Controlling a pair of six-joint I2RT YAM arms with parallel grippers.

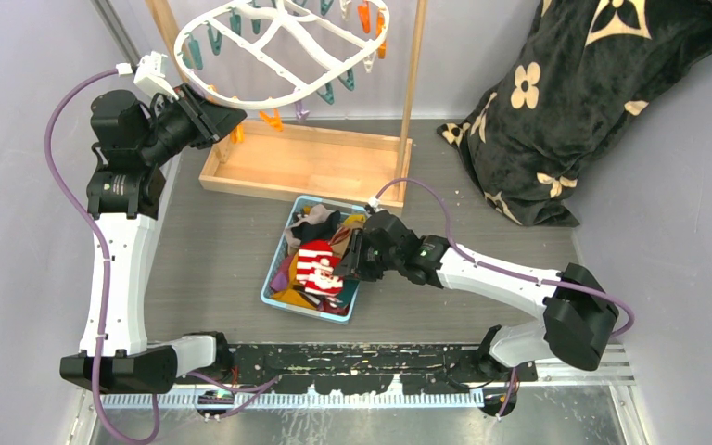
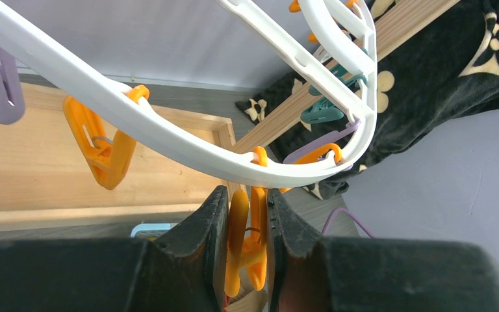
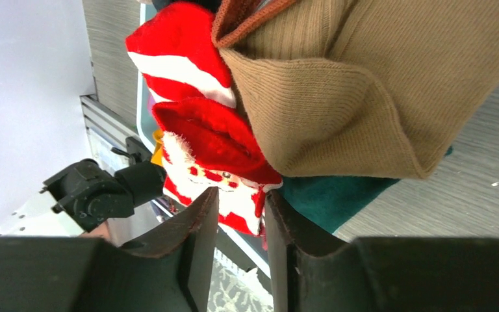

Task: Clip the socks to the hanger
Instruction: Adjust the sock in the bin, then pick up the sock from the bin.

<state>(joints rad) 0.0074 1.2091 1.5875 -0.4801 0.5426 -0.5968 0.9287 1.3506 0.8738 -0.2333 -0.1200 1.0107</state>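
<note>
The white oval hanger (image 1: 241,98) hangs at the top left, with orange and teal clips round its rim (image 2: 169,140). My left gripper (image 1: 229,117) (image 2: 245,195) is raised to the rim and shut on one orange clip (image 2: 255,224), squeezing its legs. The socks lie heaped in a light blue bin (image 1: 308,311). My right gripper (image 1: 347,265) (image 3: 240,198) reaches into the bin, its jaws a little apart, with the lower edge of the red-white Santa sock (image 1: 321,269) (image 3: 201,130) between its fingertips. A tan sock (image 3: 338,97) and a teal sock (image 3: 328,195) lie beside it.
The light wooden stand (image 1: 306,162) holds the hanger, its base just behind the bin. A large black flower-patterned blanket (image 1: 575,102) is piled at the back right. Another orange clip (image 2: 101,146) dangles left of the held one. Grey walls close both sides.
</note>
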